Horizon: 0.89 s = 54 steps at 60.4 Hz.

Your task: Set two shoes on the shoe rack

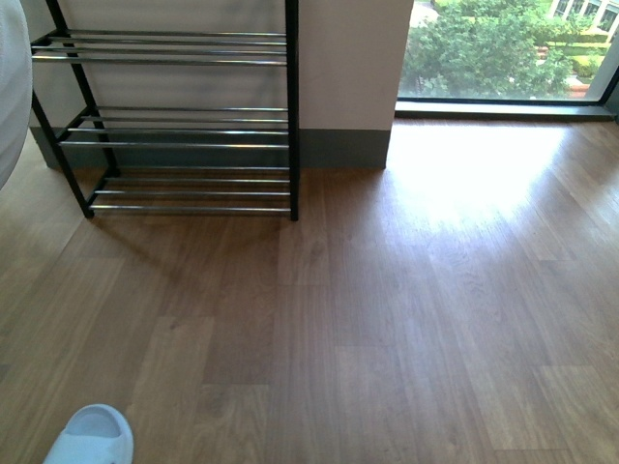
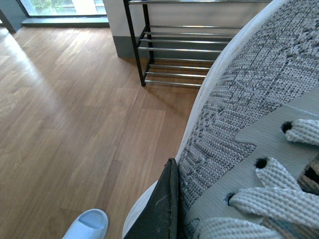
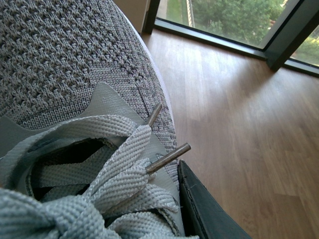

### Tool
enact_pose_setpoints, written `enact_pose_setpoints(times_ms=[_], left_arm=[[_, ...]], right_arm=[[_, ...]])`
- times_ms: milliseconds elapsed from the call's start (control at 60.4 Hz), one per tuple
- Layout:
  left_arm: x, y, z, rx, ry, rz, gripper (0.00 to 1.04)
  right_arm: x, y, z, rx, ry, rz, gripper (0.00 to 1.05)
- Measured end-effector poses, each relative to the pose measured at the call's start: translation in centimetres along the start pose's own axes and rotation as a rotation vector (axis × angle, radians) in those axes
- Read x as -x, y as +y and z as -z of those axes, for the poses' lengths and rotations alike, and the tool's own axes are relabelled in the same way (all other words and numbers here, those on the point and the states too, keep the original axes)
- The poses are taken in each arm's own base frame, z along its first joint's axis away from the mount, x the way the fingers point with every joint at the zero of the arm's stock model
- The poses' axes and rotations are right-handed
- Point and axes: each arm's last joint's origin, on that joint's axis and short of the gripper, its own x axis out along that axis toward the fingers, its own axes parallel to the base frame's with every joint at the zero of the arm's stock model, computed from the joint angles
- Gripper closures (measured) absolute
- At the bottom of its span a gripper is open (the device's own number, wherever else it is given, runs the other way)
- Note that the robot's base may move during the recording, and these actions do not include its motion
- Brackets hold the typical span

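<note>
One grey sneaker [image 2: 249, 99] fills the left wrist view, knit upper and pale laces toward the camera, white sole along its edge. My left gripper [image 2: 189, 209] is shut on it; only one dark finger [image 2: 162, 209] shows, pressed against the knit side. The other grey sneaker [image 3: 65, 64] fills the right wrist view, with metal-tipped laces. My right gripper [image 3: 169, 209] is shut on it, one dark finger [image 3: 204, 209] against its side. The black shoe rack [image 1: 184, 130] with silver bars stands against the wall at the far left, its tiers bare. Neither gripper shows in the front view.
A pale blue slide slipper [image 1: 92, 437] lies on the wooden floor at the near left, also visible as the slipper [image 2: 87, 226]. A white rounded shape [image 1: 10, 87] cuts in at the left edge. A floor-level window [image 1: 503, 53] is at the far right.
</note>
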Motion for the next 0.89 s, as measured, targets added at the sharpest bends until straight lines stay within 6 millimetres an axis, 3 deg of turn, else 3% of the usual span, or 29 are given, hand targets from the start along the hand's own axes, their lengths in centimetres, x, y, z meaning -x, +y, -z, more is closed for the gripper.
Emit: enact_pose_setpoints(times_ms=[894], left_arm=[[0.00,-0.02,0.03,-0.001,0.001,0.001,1.03]], right_arm=[[-0.01,-0.01,0.02,0.000,0.002,0.004,1.03]])
